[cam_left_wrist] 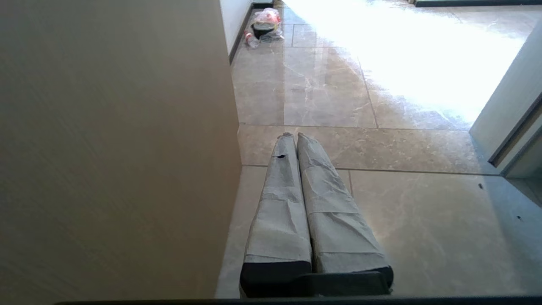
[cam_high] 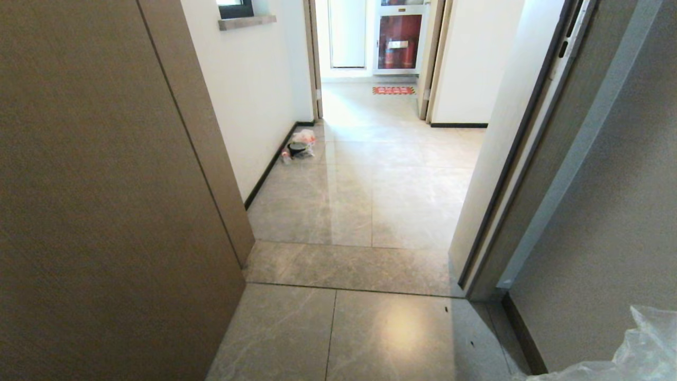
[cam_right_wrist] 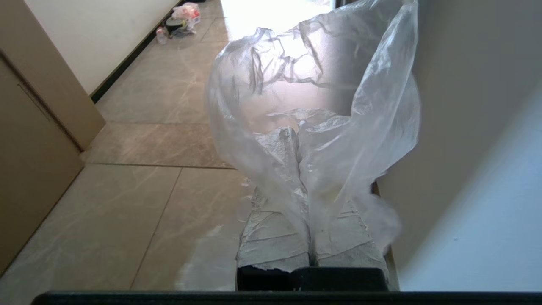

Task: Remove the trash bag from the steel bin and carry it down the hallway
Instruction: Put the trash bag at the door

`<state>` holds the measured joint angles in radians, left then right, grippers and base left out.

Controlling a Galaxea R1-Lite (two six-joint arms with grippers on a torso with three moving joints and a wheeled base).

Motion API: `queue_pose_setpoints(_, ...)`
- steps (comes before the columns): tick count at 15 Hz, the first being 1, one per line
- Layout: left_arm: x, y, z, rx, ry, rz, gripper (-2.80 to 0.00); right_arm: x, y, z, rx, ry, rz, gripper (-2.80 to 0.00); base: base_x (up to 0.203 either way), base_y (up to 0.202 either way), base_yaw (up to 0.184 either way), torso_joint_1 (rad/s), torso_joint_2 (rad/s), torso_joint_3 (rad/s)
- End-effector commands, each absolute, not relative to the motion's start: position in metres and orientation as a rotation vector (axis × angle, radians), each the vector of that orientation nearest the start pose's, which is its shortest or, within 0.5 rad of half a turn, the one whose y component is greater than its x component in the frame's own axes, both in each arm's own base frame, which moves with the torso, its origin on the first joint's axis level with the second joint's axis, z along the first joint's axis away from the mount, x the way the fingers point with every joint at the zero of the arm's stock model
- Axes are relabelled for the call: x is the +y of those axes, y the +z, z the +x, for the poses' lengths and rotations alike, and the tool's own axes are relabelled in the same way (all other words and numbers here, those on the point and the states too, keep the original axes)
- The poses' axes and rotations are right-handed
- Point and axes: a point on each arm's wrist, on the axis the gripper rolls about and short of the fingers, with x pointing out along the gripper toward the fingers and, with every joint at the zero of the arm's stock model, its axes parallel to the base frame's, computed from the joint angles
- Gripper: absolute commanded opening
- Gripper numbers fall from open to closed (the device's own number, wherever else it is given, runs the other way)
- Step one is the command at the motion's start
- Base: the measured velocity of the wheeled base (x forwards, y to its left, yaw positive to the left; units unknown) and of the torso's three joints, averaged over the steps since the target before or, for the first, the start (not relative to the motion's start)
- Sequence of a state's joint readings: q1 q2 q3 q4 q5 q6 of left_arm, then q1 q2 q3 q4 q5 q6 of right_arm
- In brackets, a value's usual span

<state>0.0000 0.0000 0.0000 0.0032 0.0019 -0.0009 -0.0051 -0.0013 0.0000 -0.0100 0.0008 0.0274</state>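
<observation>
The right tool [cam_right_wrist: 298, 131] has its two taped fingers [cam_right_wrist: 279, 169] pressed together on the trash bag [cam_right_wrist: 313, 106], and a thin fold of the clear plastic is pinched between them. The bag puffs up and spreads around the fingers, so you can see the floor and the wall right through it. In the head view only a crinkly corner of the bag [cam_high: 629, 349] shows, low on the robot's right side, next to a grey wall. The left tool [cam_left_wrist: 292, 136] holds nothing. Its two wrapped fingers [cam_left_wrist: 279, 203] are together, side by side, and they hang over the shiny floor just beside a big brown door [cam_left_wrist: 114, 148]. Ahead, the hallway [cam_high: 370, 174] runs on with shiny beige tiles and white walls with a black strip along the bottom. A small pile of trash [cam_high: 300, 145] lies on the floor against the left wall, with a red and white bag on top and a dark round thing in it. Far down the hallway there is a red striped mat [cam_high: 393, 90] on the floor, and behind it a cupboard [cam_high: 399, 39] with red things inside. A grey stone ledge [cam_high: 246, 22] sticks out high on the left wall.
</observation>
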Motion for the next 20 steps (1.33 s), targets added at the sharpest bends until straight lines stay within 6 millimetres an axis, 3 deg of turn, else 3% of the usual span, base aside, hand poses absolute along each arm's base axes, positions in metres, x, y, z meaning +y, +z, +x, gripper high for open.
queue_pose_setpoints(1,0.0001,0.0752,-0.0228,0.003,0.003,-0.002,-2.8,0.0002,0.0761,-0.0228,-0.011,-0.004,0.028,-2.8,0.0,-0.092,-0.002,0.002,0.0,0.006)
queue_pose_setpoints(13,0.0001,0.0752,-0.0228,0.003,0.002,-0.001,-2.8,0.0002,0.0761,-0.0228,-0.011,-0.004,0.028,-2.8,0.0,0.0,0.0,0.0,0.0,0.0)
queue_pose_setpoints(20,0.0,0.0752,-0.0228,0.003,0.002,0.0,-2.8,0.0002,0.0761,-0.0228,-0.011,-0.004,0.028,-2.8,0.177,0.0,0.001,0.003,0.0,0.004)
